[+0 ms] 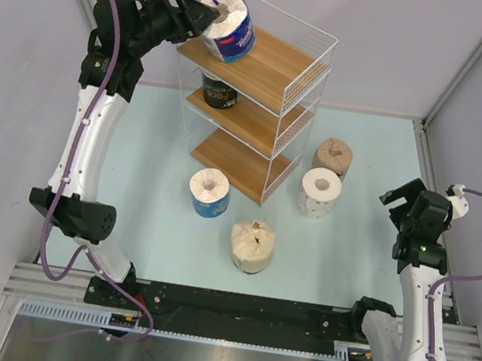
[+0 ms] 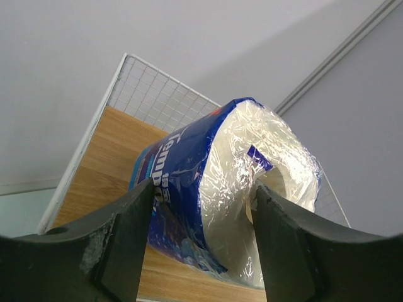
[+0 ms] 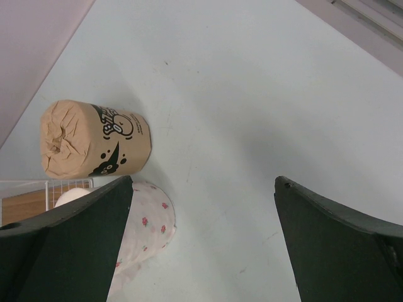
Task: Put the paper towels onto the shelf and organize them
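Note:
My left gripper [image 1: 214, 17] is letting go of a blue-wrapped paper towel roll [image 1: 229, 28], one finger in its hollow core and one on its outside. The roll is tilted, its lower edge on the top board of the shelf [image 1: 275, 64]. The left wrist view shows the same gripper at the roll [image 2: 189, 170] over the board [image 2: 107, 157]. A dark-wrapped roll [image 1: 219, 90] stands on the middle tier. My right gripper [image 1: 403, 194] is open and empty above the table, also in its wrist view [image 3: 201, 182].
On the table stand a second blue roll [image 1: 210, 192], a cream roll [image 1: 252, 246], a white dotted roll [image 1: 320, 193] and a tan-brown roll [image 1: 332, 157]. The right wrist view shows the tan-brown roll [image 3: 94, 138] and the dotted roll [image 3: 148, 220].

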`<state>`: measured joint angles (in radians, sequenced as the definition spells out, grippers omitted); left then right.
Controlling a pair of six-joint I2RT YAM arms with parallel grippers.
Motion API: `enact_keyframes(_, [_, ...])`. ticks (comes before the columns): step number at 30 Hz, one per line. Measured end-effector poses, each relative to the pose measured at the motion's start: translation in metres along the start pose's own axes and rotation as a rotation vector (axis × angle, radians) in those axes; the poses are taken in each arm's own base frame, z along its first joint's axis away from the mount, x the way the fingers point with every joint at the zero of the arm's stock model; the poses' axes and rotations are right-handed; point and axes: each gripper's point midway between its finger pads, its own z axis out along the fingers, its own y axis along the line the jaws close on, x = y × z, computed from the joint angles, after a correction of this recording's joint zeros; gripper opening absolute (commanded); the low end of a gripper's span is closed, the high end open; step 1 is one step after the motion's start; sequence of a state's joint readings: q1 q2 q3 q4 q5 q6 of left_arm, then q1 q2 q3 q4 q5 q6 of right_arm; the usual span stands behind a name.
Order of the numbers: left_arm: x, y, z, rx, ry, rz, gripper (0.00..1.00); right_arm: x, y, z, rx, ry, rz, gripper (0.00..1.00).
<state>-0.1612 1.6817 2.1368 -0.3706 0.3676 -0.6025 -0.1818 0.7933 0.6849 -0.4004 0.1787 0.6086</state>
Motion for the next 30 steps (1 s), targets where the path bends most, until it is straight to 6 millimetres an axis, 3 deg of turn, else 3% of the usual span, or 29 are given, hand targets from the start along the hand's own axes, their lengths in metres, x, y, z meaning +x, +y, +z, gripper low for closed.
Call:
enact_keyframes(18, [-0.0002,0.0008,0.0001,0.003,0.001,0.001,0.85,0.0005,-0.0002,0.0004,0.001,0.002,-0.001,1.0])
enact_keyframes(30, [-0.0005,0.0026,-0.0002,0.002,0.001,0.002,0.9,0.0006,-0.0003,0.0004,0.002,0.003,-0.001,1.0])
